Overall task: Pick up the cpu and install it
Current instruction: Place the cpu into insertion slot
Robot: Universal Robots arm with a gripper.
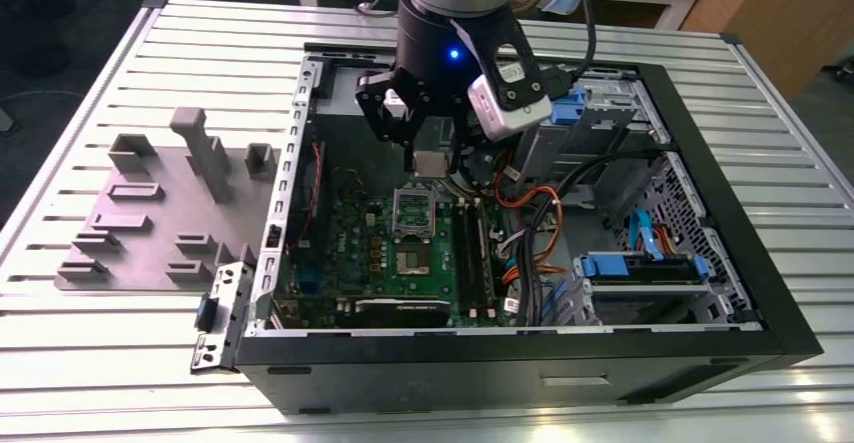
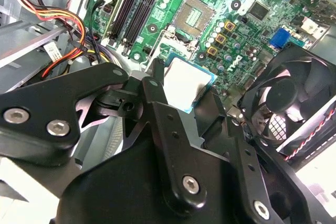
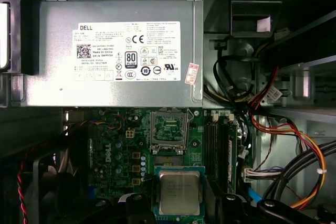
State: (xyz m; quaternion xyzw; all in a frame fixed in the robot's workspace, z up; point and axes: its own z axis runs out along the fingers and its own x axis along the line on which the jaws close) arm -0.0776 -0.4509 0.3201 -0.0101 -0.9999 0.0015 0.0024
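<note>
Item: the cpu (image 3: 179,192), a small flat square chip. Its plain silvery-grey metal top is sitting raised on a green carrier board, and a thin teal-blue rim is showing around the edge in both wrist views (image 2: 186,82). Holder: the gripper (image 3: 181,205), whose black fingers (image 2: 156,88) are closing on two opposite edges of the chip and gripping it flat, metal top facing the wrist cameras. Location: the chip is hanging over the green motherboard (image 3: 113,150), near the socket (image 3: 168,129) and not seated in it, on the side of the socket toward the grey power supply (image 3: 115,51). The socket is lying open, with its square contact field showing (image 2: 193,20). Beside the socket, the memory slots (image 3: 218,145) are running along one flank and the black fan (image 2: 294,93) is standing off the opposite flank. In the exterior view, the gripper (image 1: 424,155) is reaching down inside the open computer case (image 1: 534,363), directly over the socket area.
</note>
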